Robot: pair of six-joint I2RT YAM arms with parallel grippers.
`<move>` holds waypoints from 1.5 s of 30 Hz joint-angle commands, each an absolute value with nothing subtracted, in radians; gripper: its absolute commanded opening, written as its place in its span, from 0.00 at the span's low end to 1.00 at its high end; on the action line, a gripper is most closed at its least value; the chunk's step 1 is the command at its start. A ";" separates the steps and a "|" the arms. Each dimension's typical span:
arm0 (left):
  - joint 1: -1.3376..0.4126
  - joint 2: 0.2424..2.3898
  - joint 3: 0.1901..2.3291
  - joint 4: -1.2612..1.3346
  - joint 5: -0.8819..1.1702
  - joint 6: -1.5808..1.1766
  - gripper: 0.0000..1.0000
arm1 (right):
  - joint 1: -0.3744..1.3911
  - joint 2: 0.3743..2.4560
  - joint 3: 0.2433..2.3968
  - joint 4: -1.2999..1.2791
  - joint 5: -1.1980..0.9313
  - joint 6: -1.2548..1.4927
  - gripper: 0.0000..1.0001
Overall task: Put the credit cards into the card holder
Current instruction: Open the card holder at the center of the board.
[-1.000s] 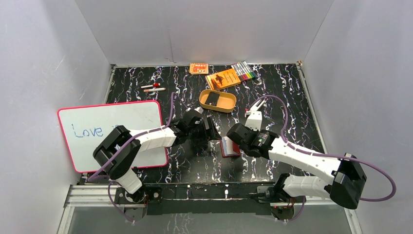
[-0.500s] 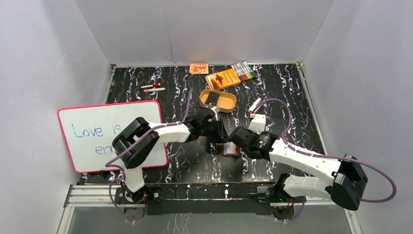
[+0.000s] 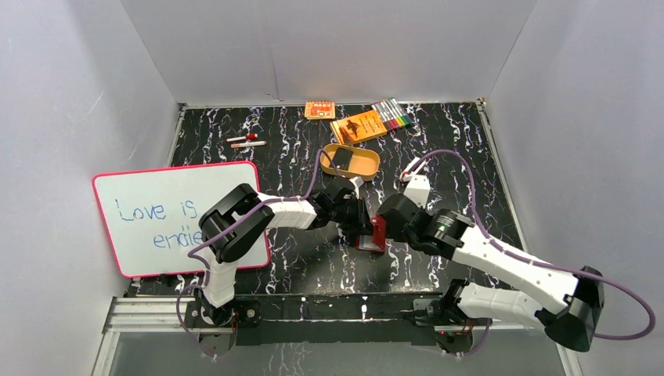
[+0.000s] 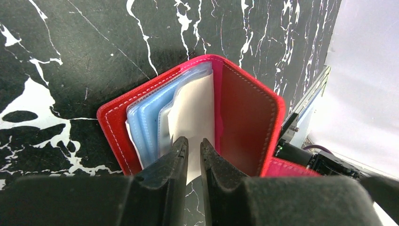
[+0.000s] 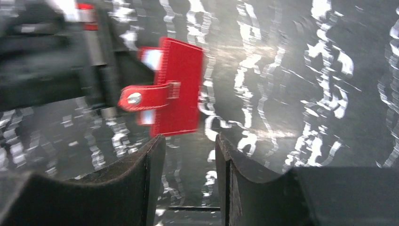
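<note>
Directly ahead of the left gripper [image 4: 194, 155], the card holder [image 4: 115, 123] lies open, one cover [image 4: 244, 122] upright between both grippers. A pale sleeve [image 4: 195, 108] sits in the narrow jaw gap; I cannot tell whether it is gripped. Right gripper [image 5: 189, 139]: released, facing the snap tab [image 5: 146, 96]. Beyond both, a credit card [image 3: 340, 159] lies in the oval tray [image 3: 369, 168].

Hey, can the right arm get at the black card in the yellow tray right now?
Probably yes: the card lies uncovered in the open tray, just past the wallet, and the right fingers look empty. The left arm crowds the tray's near side.
</note>
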State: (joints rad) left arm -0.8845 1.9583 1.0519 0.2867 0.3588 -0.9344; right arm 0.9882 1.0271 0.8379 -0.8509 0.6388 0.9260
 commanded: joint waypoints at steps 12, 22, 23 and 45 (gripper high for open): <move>-0.886 1.956 1.028 0.267 0.322 -0.931 0.15 | 1.006 1.110 0.865 -0.569 0.419 0.722 0.57; -0.886 1.942 1.033 0.285 0.343 -0.937 0.16 | 1.006 1.147 0.772 -0.589 0.479 0.729 0.77; -0.886 1.941 1.032 0.285 0.343 -0.937 0.16 | 1.006 1.154 0.766 -0.592 0.479 0.727 0.77; -0.885 1.884 0.994 0.263 0.314 -0.931 0.15 | 0.932 1.277 0.715 -0.493 0.561 0.699 0.34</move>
State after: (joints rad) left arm -0.8852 1.9415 1.0203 0.3180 0.3504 -0.9459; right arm 0.9600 1.2915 0.7345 -0.5442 0.5362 0.7124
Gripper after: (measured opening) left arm 0.159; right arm 0.408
